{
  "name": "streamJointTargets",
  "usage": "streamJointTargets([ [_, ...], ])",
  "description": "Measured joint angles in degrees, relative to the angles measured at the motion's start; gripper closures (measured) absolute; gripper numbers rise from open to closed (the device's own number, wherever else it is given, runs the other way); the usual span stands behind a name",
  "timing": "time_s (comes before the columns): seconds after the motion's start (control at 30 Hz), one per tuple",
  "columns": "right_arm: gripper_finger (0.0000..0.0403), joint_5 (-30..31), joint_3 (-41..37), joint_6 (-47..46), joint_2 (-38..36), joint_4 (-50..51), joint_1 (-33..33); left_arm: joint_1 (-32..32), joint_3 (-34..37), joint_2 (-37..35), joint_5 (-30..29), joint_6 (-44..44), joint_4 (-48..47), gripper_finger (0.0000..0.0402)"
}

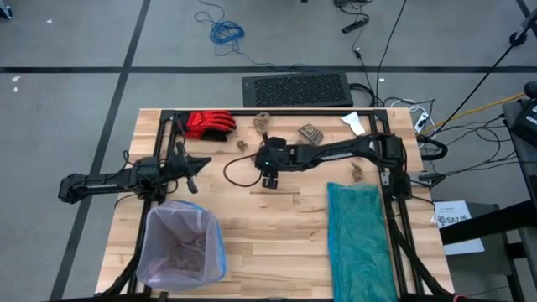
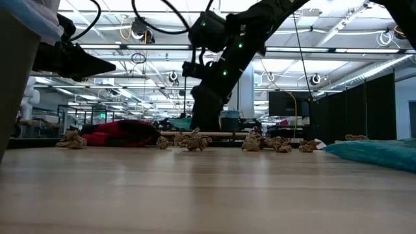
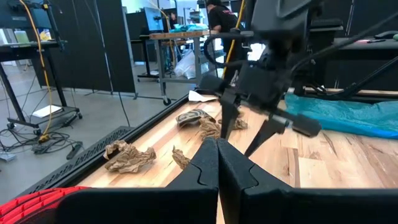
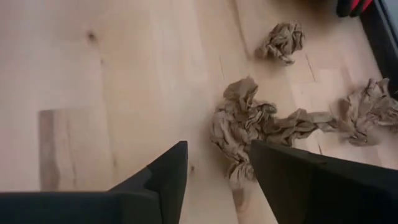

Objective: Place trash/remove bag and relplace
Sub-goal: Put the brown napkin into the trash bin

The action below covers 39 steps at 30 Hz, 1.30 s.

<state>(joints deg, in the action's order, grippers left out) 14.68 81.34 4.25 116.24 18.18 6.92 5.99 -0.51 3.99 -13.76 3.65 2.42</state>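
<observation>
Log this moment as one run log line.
right end effector: open above paper lump | left end effector: shut, waiting | bin: bag in

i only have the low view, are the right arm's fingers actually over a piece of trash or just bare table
observer: Over trash. In the right wrist view the right gripper is open, and a crumpled brown paper lump lies on the table just past its fingers.
operator: is the left one carrying anything
observer: No. The left gripper is shut with nothing between its fingers.
operator: bin ready for a drop
observer: From above, the lilac-pink bag lines the bin with its mouth open, on the left arm's side of the table.
</observation>
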Motion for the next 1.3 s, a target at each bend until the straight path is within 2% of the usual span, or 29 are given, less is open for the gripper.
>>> streamJointTargets([
  [0.17, 0.0228, 0.0, 0.0, -0.1, 2.9, 0.1, 0.8, 0.0, 0.0, 0.0, 0.0, 0.9, 0.0, 0.0402],
  [0.33, 0.025, 0.3, 0.0, -0.6, 5.1, -0.3, 1.9, 0.0, 0.0, 0.0, -0.4, 14.4, 0.1, 0.0402],
  [0.43, 0.0293, 0.3, 0.0, -0.7, 5.7, -1.3, 2.4, 0.0, 0.0, 0.0, -0.4, 14.9, 0.1, 0.0402],
  [0.53, 0.0366, 0.3, 0.0, -0.5, 5.7, -3.2, 2.8, 0.0, 0.0, 0.0, -0.4, 14.8, 0.1, 0.0402],
  [0.6, 0.0391, 0.5, 0.8, -0.4, 5.7, -3.0, 3.0, 0.0, 0.0, 0.0, -0.4, 14.8, 0.1, 0.0402],
  [0.73, 0.0389, 0.4, 3.5, -0.2, 5.4, -2.6, 3.2, 0.0, 0.0, 0.0, -0.3, 14.7, 0.1, 0.0402],
  [0.97, 0.0375, 0.2, 11.7, -0.1, 5.0, 5.2, 3.0, 0.0, 0.0, 0.0, 0.0, 14.7, 0.0, 0.0402],
  [1.13, 0.0326, -0.1, 14.8, 0.1, 4.9, 4.4, 3.5, 0.0, 0.0, 0.0, 0.1, 14.6, 0.0, 0.0402],
  [1.3, 0.0253, -4.9, 14.8, -8.3, 6.9, 6.8, 5.9, 0.0, 0.0, 0.0, 0.1, 14.6, 0.0, 0.0402],
])
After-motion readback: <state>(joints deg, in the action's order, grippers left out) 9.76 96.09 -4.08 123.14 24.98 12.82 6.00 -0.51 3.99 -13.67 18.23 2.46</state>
